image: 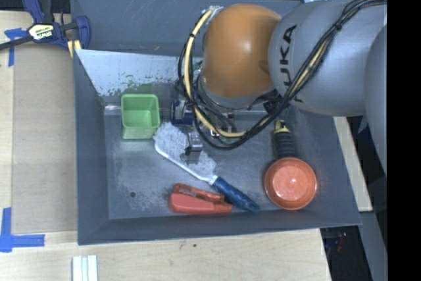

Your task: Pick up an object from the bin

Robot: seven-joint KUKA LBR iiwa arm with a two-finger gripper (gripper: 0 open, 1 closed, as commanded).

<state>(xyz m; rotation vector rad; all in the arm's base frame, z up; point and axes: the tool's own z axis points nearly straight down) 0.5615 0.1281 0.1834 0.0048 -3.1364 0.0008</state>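
Jaws low in the middle of the bin, under the arm's orange cover. They show as a small dark piece just below the cable loops. Released or clenched: cannot tell from this angle. Nothing can be seen gripped.

Arm reaches in from the right, and its grey body covers the bin's upper right.

Thing under the jaws: a long blue-handled tool with a white shaft, lying diagonally on the bin floor.
- Runs from upper left, near the green cup, to lower right.
- Upper end meets a pale grey speckled patch. Whether that patch is the tool's head or a separate scrap is unclear.
- Lower end is a blue part near the front wall.
- The jaws sit over the speckled patch. Whether they touch it cannot be read.

Other things in the bin:
- Green square cup, upright with its mouth up, left of the jaws and near the back-left wall.
- Red-orange flat thing lying along the front wall, its right end just beside the blue part.
- Round orange disc at lower right, with a black stub rising from its upper edge toward the arm. It lies just right of the blue-handled tool's lower end.
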